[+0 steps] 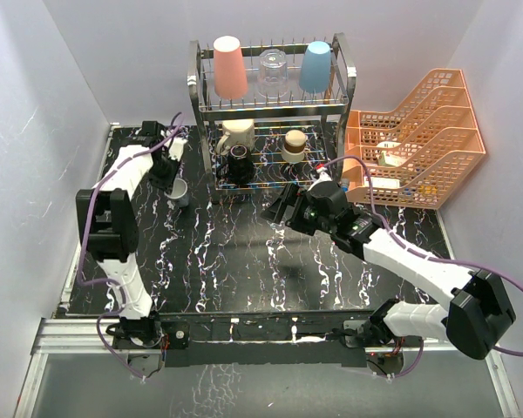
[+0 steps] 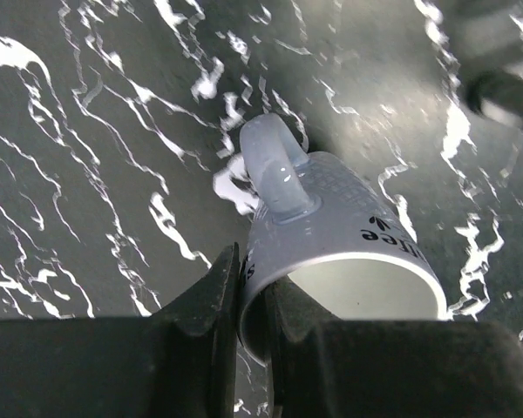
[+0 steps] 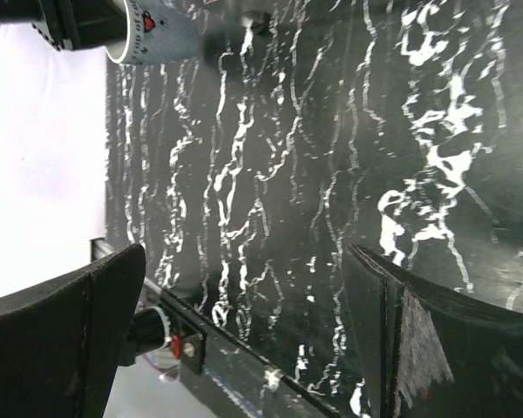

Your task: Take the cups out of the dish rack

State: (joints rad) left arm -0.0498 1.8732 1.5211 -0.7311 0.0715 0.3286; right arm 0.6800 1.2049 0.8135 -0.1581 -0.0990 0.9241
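Observation:
The chrome dish rack (image 1: pixel 270 109) stands at the back. Its top tier holds a salmon-pink tumbler (image 1: pixel 229 67), a clear glass (image 1: pixel 273 74) and a light-blue tumbler (image 1: pixel 315 67), all upside down. Its lower tier holds a cream mug (image 1: pixel 236 135), a black cup (image 1: pixel 240 163) and a brownish cup (image 1: pixel 294 146). My left gripper (image 1: pixel 172 180) (image 2: pixel 254 283) is shut on the rim wall of the small grey cup (image 1: pixel 180 192) (image 2: pixel 331 235), left of the rack and low over the mat. My right gripper (image 1: pixel 288 209) (image 3: pixel 244 261) is wide open and empty, in front of the rack.
Orange plastic lattice trays (image 1: pixel 418 139) stand at the right, beside the rack. A black marbled mat (image 1: pixel 244 270) covers the table. White walls close in the left, back and right. The grey cup also shows at the top left of the right wrist view (image 3: pixel 152 35).

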